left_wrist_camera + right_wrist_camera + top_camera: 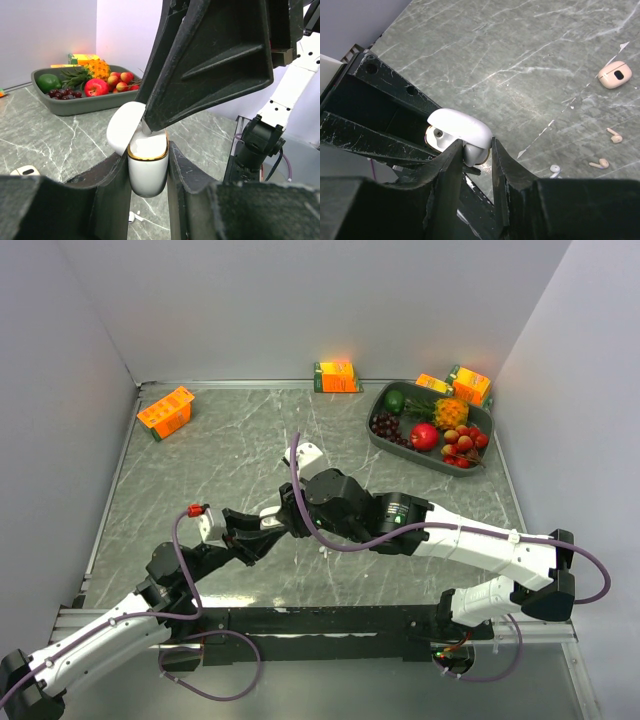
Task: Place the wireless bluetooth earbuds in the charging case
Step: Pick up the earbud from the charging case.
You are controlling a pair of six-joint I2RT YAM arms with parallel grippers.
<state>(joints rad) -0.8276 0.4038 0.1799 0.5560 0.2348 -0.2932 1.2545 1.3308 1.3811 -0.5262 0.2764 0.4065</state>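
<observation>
My left gripper [148,152] is shut on a white charging case [147,172] with a gold rim, held upright above the table with its lid [122,125] open. My right gripper [477,142] reaches down into the case's mouth, shut on a white earbud [476,151] that sits at the rim under the lid [460,127]. The two grippers meet at the table's near middle [262,525]. A white earbud [554,170] and two beige earbuds [615,136] lie loose on the table. A pink case [615,75] lies beyond them.
A grey tray [380,435] of fruit stands at the back right. Orange cartons stand at the back left [165,412], back middle [336,376] and behind the tray [470,385]. A loose white earbud [134,217] lies below the held case.
</observation>
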